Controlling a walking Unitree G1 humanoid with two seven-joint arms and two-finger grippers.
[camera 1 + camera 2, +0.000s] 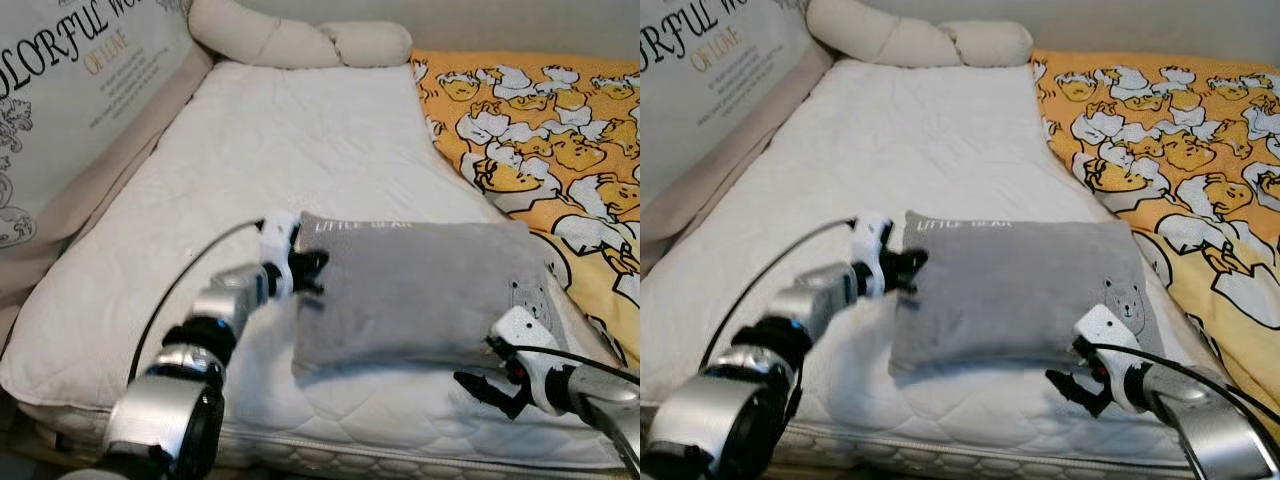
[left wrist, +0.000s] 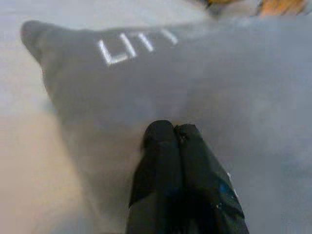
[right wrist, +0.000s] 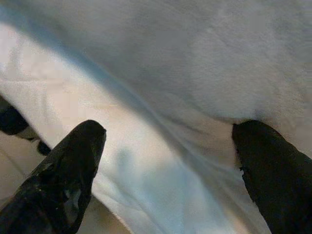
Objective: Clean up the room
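Observation:
A grey pillow (image 1: 420,285) printed "LITTLE BEAR" lies flat on the white mattress (image 1: 280,150), near its front edge. My left gripper (image 1: 312,272) is at the pillow's left edge. In the left wrist view its two black fingers (image 2: 165,146) are pressed together, their tips against the grey fabric (image 2: 219,83), and no fold shows between them. My right gripper (image 1: 487,385) is low at the pillow's near right corner. The right wrist view shows that gripper (image 3: 168,131) open, fingers wide apart over the mattress cover and the pillow's underside.
A yellow blanket with duck prints (image 1: 540,120) covers the right side of the bed. A beige knotted bolster (image 1: 300,40) lies along the head end. A padded side panel with lettering (image 1: 70,80) lines the left. The mattress's front edge (image 1: 330,455) is just below my arms.

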